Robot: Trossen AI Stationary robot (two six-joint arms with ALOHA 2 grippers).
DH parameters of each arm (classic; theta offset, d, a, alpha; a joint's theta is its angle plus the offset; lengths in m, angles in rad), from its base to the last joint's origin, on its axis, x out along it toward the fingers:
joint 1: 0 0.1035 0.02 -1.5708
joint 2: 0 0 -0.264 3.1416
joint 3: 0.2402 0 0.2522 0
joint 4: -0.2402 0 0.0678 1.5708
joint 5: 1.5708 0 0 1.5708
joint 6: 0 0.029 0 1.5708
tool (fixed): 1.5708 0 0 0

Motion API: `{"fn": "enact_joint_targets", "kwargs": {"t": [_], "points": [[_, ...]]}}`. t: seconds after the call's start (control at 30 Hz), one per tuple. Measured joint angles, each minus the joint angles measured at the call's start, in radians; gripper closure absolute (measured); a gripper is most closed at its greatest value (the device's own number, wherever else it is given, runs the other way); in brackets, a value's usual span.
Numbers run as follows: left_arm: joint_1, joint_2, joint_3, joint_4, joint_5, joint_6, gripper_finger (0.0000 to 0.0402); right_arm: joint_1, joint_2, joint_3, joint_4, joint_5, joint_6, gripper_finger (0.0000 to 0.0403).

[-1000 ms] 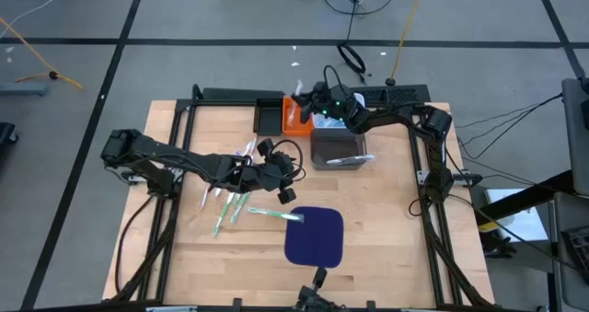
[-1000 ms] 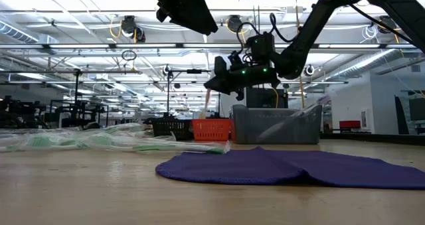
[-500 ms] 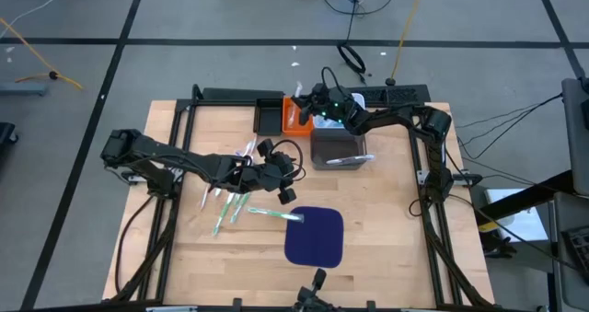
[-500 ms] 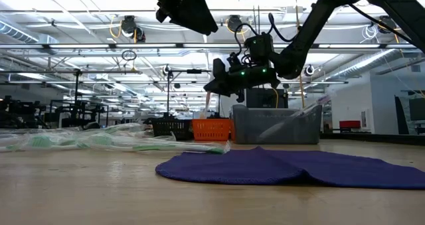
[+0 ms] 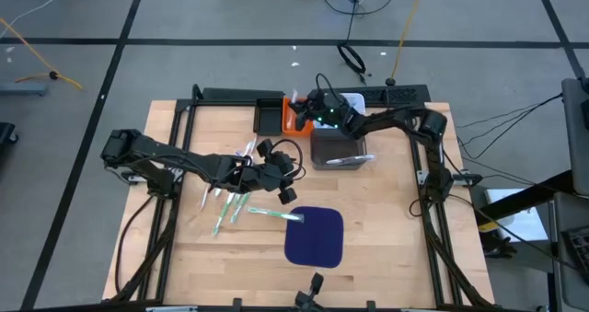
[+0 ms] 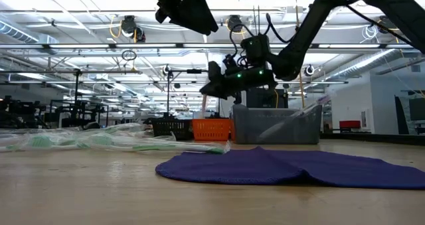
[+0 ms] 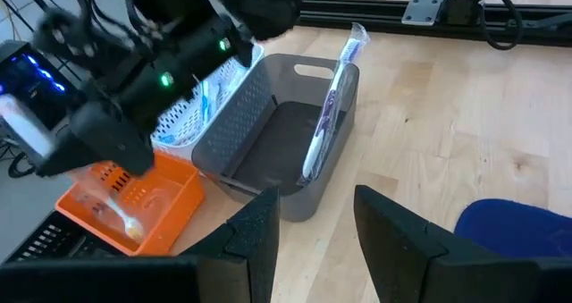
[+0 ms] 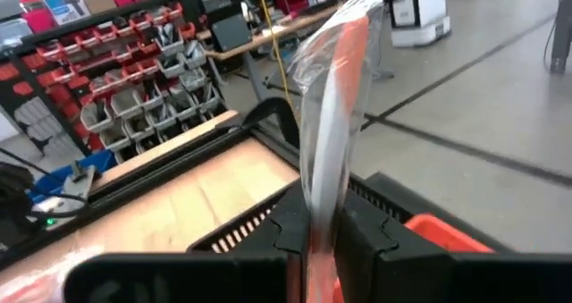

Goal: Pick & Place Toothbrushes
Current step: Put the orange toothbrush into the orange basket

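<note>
The right end effector [image 5: 301, 107] hangs above the orange bin [image 5: 293, 119] at the far side of the wooden surface [image 5: 386, 220], its fingers [image 8: 357, 236] pinched narrow on a toothbrush [image 8: 329, 115] sealed in a clear wrapper, which stands up between them in the right wrist view. In the low view this end effector [image 6: 207, 92] is raised above the orange bin [image 6: 211, 129] with the wrapped stick hanging down from it toward the bin. Just beside the orange bin stands a grey bin [image 5: 339, 149] with one wrapped toothbrush [image 7: 329, 106] leaning on its rim, and a black bin [image 5: 269, 117] sits on the orange bin's other side. A white mesh basket [image 7: 210, 93] shows behind the grey bin in the left wrist view. The left end effector [image 5: 285, 194] hovers over the middle of the surface with its fingers [image 7: 259, 236] spread apart and nothing between them. The remaining toothbrushes [image 5: 228, 202], white and light green, lie scattered on the surface near the left arm, one [image 5: 274, 214] reaching to the edge of the dark blue mat [image 5: 315, 236] that lies nearer the front edge.
</note>
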Motion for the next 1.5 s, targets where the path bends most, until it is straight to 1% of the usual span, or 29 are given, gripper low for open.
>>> {"fn": "enact_joint_targets", "kwargs": {"t": [0.17, 0.23, 0.37, 0.67, 0.73, 0.87, 1.1, 1.2, 1.33, 1.5], "points": [[0.0, 0.0, 0.0, -0.001, 0.001, -0.008, 0.0254, -0.021, 0.032, -0.001, 0.029, -0.003, 0.073, 0.0383], [-0.001, 0.0, 0.0, -0.002, 0.001, -0.008, 0.0254, -0.023, 0.038, -0.001, 0.02, -0.004, 0.065, 0.0383], [0.0, 0.0, 0.0, 0.0, 0.001, -0.007, 0.0254, -0.017, 0.041, -0.001, 0.026, -0.036, 0.08, 0.0369], [0.003, 0.0, 0.0, 0.0, 0.001, -0.006, 0.0254, -0.018, 0.04, -0.001, 0.032, -0.032, 0.055, 0.037], [0.003, 0.0, 0.0, 0.0, 0.001, -0.005, 0.0254, -0.019, 0.04, -0.001, 0.031, -0.033, 0.032, 0.0363], [0.003, 0.0, 0.0, 0.0, 0.001, -0.005, 0.0254, -0.02, 0.04, -0.001, 0.031, -0.031, 0.019, 0.0329], [0.003, 0.0, 0.0, 0.0, 0.0, -0.001, 0.0254, -0.02, 0.04, -0.001, 0.031, -0.03, 0.017, 0.0248], [0.003, 0.0, 0.0, 0.0, 0.001, -0.001, 0.0254, -0.023, 0.04, -0.001, 0.031, -0.023, 0.01, 0.0219], [0.003, 0.0, 0.0, 0.0, 0.0, -0.001, 0.0254, -0.033, 0.04, -0.001, 0.028, 0.0, -0.002, 0.0193], [0.003, 0.0, 0.0, -0.003, 0.0, -0.001, 0.0254, -0.046, 0.024, -0.001, -0.003, -0.001, -0.014, 0.0176]]}}
